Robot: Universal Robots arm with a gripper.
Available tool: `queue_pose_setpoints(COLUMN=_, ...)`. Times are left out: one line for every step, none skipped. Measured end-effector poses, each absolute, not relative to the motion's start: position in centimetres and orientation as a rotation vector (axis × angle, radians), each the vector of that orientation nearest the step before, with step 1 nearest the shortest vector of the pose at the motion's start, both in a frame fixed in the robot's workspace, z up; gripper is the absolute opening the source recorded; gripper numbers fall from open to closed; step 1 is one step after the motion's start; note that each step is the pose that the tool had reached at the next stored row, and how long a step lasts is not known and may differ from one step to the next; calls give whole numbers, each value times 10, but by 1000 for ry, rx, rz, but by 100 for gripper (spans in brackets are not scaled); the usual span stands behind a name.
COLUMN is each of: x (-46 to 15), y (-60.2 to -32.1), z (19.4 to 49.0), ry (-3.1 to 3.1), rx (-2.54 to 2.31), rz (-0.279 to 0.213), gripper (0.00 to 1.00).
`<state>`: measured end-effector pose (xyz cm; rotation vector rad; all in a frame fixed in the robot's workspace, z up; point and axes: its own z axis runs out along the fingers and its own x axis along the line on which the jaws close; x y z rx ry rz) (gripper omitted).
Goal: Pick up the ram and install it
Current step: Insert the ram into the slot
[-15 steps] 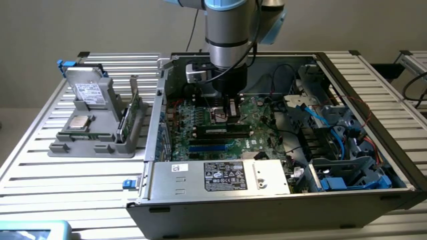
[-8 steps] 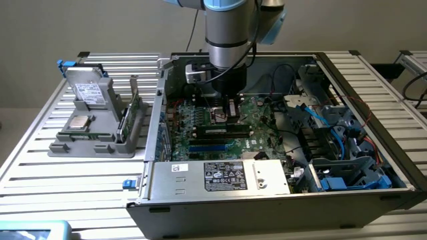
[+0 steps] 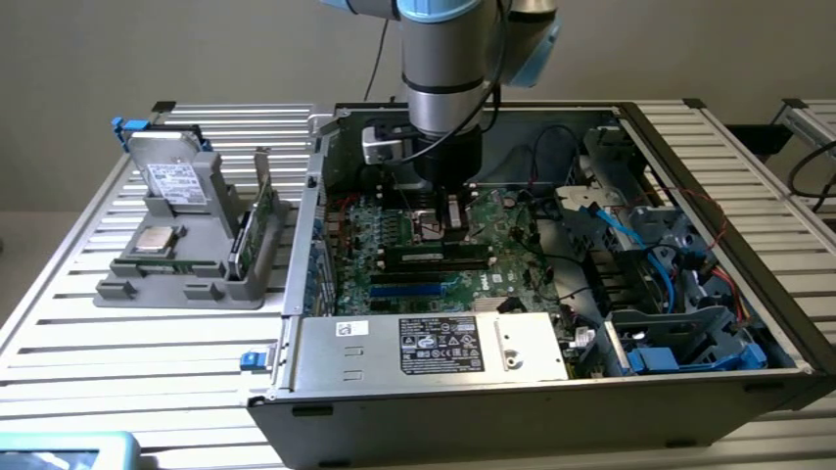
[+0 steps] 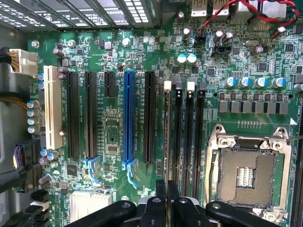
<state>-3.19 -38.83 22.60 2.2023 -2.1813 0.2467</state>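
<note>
Pincer (image 4: 166,185), nearly closed, gripped the ram (image 4: 166,132) just below it, already standing on the board (image 4: 113,156); final seating seemed left.

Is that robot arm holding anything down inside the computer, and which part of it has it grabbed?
It seems so: the gripper is pinched shut on the long memory stick, at the middle of its upper edge.

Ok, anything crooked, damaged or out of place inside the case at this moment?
Nothing stands out. The memory stick sits level and in line with the memory slots, gripped from above by the shut gripper. The processor socket is empty but looks undamaged.
</note>
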Motion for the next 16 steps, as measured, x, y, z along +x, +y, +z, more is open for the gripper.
queue_pose_setpoints(x=-32, y=-388, z=226, ry=-2182, rx=2203, rz=247, gripper=13)
queue_pose_setpoints(x=-32, y=-388, z=225, ry=-2182, rx=2203, rz=247, gripper=13)
queue_pose_setpoints(x=-32, y=-388, z=225, ry=-2182, rx=2203, rz=248, gripper=13)
queue_pose_setpoints(x=-32, y=-388, z=225, ry=-2182, rx=2203, rz=248, gripper=13)
queue_pose_setpoints(x=-32, y=-388, z=225, ry=-2182, rx=2203, rz=248, gripper=13)
queue_pose_setpoints(x=-32, y=-388, z=225, ry=-2182, rx=2203, rz=248, gripper=13)
queue_pose_setpoints(x=-32, y=-388, z=225, ry=-2182, rx=2203, rz=248, gripper=13)
queue_pose_setpoints(x=-32, y=-388, z=225, ry=-2182, rx=2203, rz=248, gripper=13)
queue_pose_setpoints(x=-32, y=-388, z=225, ry=-2182, rx=2203, rz=248, gripper=13)
queue_pose_setpoints(x=-32, y=-388, z=225, ry=-2182, rx=2203, rz=248, gripper=15)
queue_pose_setpoints(x=-32, y=-388, z=225, ry=-2182, rx=2203, rz=248, gripper=15)
queue_pose_setpoints(x=-32, y=-388, z=225, ry=-2182, rx=2203, rz=248, gripper=21)
queue_pose_setpoints(x=-32, y=-388, z=225, ry=-2182, rx=2203, rz=248, gripper=21)
queue_pose_setpoints(x=-31, y=-388, z=225, ry=-2182, rx=2203, rz=248, gripper=28)
queue_pose_setpoints(x=-30, y=-388, z=227, ry=-2182, rx=2203, rz=248, gripper=28)
queue_pose_setpoints(x=-28, y=-389, z=229, ry=-2182, rx=2203, rz=248, gripper=28)
